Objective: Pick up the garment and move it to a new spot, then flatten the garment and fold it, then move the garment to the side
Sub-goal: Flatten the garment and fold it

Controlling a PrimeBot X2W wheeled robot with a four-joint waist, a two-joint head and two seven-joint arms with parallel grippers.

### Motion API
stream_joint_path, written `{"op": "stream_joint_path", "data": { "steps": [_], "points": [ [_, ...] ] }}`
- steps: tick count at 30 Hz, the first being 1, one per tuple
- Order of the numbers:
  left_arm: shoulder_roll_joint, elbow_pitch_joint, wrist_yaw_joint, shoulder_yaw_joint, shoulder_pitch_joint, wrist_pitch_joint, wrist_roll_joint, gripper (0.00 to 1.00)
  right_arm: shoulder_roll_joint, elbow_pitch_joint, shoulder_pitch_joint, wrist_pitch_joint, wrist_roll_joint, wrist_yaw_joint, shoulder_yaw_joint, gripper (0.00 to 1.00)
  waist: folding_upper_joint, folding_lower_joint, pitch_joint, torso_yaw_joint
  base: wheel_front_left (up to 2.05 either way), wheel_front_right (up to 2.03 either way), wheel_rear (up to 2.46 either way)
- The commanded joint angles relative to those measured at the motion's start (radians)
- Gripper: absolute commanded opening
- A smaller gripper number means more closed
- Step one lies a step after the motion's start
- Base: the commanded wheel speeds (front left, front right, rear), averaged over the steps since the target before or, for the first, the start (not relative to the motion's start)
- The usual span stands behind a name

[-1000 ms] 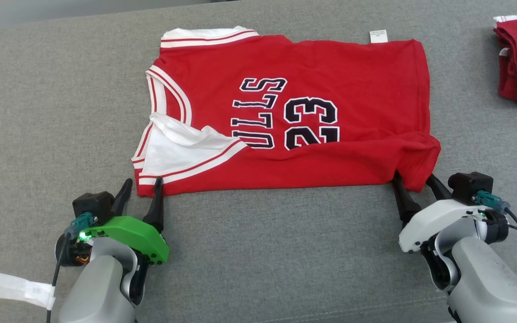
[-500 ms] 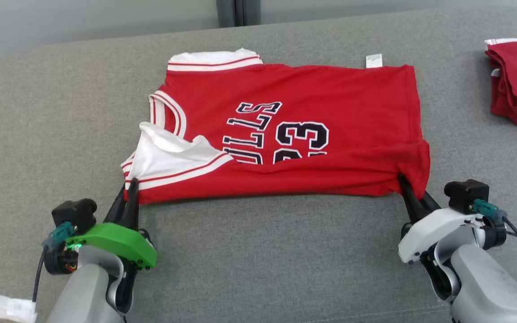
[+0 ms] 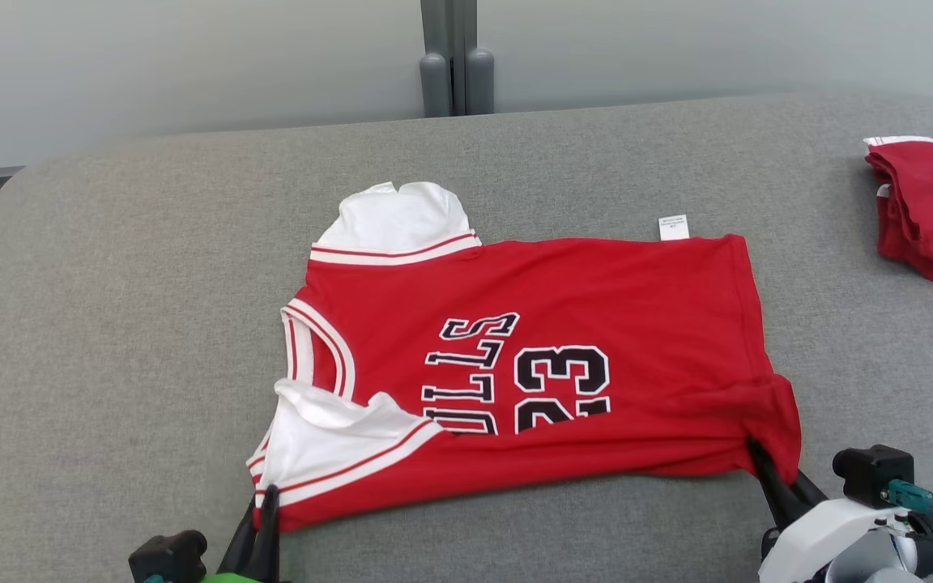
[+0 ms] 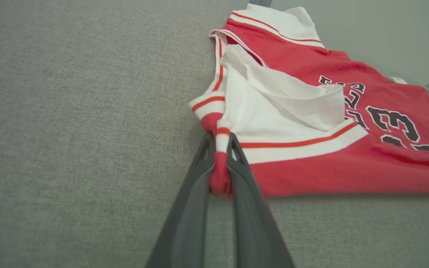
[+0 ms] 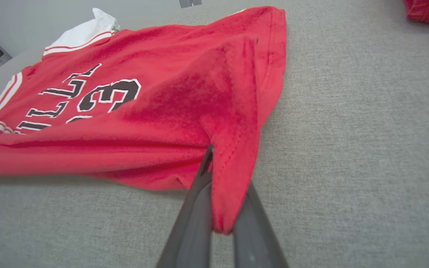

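The garment point(image 3: 564, 308) is a red jersey with white trim and dark "23" lettering, spread sideways on the grey cushion point(image 3: 126, 324). My left gripper point(image 3: 266, 504) is shut on its near left corner, by the white sleeve; in the left wrist view the bunched red and white hem point(image 4: 220, 175) sits pinched between the fingers point(image 4: 196, 186). My right gripper point(image 3: 760, 455) is shut on the near right corner, where red cloth point(image 5: 229, 178) hangs between the dark fingers point(image 5: 196, 208). The near edge is lifted slightly off the cushion at both corners.
A second red garment point(image 3: 932, 210), folded, lies at the cushion's far right edge. A pale wall with a grey post point(image 3: 452, 57) runs behind the cushion. Bare grey fabric lies to the left and in front of the jersey.
Both grippers went from open at the jersey's near corners to shut on them. The head camera has tilted up, so the jersey and grippers sit lower in the picture.
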Motion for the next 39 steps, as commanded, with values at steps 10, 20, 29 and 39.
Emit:
{"op": "stream_joint_path", "data": {
  "steps": [10, 20, 29, 39],
  "points": [
    [-0.014, -0.024, 0.020, -0.023, 0.091, 0.003, -0.012, 0.00, 0.027, -0.128, 0.131, 0.098, -0.050, -0.001, -0.083, 0.00, 0.0000, 0.0000, -0.013, -0.004, 0.00, 0.00, 0.00],
    [-0.001, -0.067, 0.036, -0.010, 0.042, -0.002, 0.026, 1.00, 0.063, -0.195, 0.132, 0.081, -0.098, -0.001, -0.169, 1.00, 0.0000, 0.0000, -0.021, -0.009, 0.00, 0.00, 0.00],
    [0.007, -0.193, 0.049, 0.062, -0.019, -0.001, 0.120, 1.00, 0.101, -0.265, 0.070, 0.001, -0.169, -0.001, -0.232, 1.00, 0.0000, 0.0000, -0.033, -0.025, 0.00, 0.00, 0.00],
    [0.014, -0.242, 0.036, 0.136, -0.107, -0.001, 0.217, 1.00, 0.146, -0.278, 0.010, -0.058, -0.260, -0.001, -0.261, 1.00, 0.0000, 0.0000, -0.043, -0.035, 0.00, 0.00, 0.00]
  ]
}}
